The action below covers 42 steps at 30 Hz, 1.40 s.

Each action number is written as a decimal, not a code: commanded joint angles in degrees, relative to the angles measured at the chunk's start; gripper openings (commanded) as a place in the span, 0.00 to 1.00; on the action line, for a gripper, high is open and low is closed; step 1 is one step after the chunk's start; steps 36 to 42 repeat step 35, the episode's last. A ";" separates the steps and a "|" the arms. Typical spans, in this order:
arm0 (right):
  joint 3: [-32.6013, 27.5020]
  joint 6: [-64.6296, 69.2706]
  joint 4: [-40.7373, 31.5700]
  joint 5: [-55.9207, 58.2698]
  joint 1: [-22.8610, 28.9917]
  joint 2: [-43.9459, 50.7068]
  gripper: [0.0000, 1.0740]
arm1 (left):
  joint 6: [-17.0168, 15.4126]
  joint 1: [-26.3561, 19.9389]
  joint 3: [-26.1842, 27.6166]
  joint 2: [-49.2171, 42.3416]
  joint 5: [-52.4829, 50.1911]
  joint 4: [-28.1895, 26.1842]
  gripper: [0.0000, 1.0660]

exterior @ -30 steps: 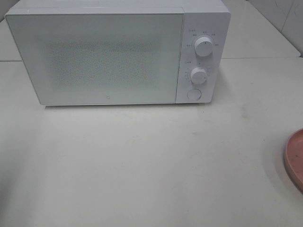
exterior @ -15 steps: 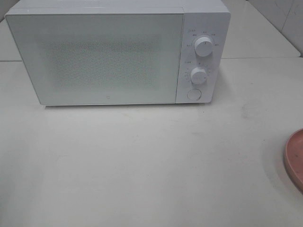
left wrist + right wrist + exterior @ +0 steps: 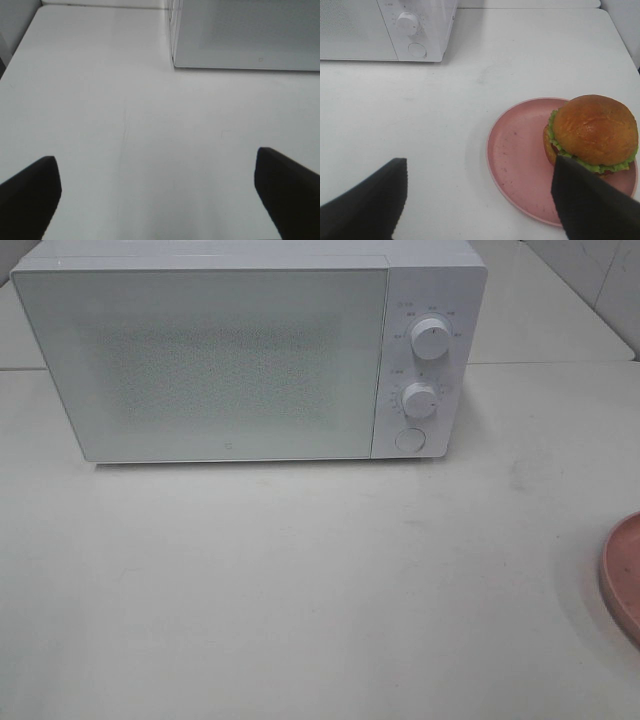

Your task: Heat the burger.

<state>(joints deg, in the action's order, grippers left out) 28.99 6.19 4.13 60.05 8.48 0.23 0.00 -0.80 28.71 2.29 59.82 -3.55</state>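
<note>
Microwave (image 3: 230, 360) door shut; burger (image 3: 594, 134) on plate (image 3: 520, 165) edge. Both grippers (image 3: 155, 190) (image 3: 480, 200) spread apart, empty. Risk: off-centre grab tips burger.

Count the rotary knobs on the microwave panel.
2. Upper knob near the panel's top, lower knob under it; beneath them sits a round push button, not a knob.

microwave (image 3: 250, 355) at back of table (image 3: 300, 590), door shut, knobs (image 3: 430, 340) on its right panel | plate (image 3: 520, 160) front right of microwave, near table edge | burger (image 3: 592, 132) on plate, off-centre toward rim
</note>
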 commanded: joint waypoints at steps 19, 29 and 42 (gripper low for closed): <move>0.06 -0.52 -0.17 -0.57 -0.40 1.03 0.71 | 0.00 -0.11 -0.17 -3.84 -0.52 -0.29 0.97; 0.06 -0.52 -0.17 -0.57 -0.40 1.03 0.71 | 0.00 -0.11 -0.17 -3.84 -0.52 -0.29 0.97; 0.06 -0.52 -0.17 -0.57 -0.40 1.03 0.71 | 0.00 -0.11 -0.17 -3.84 -0.52 -0.29 0.97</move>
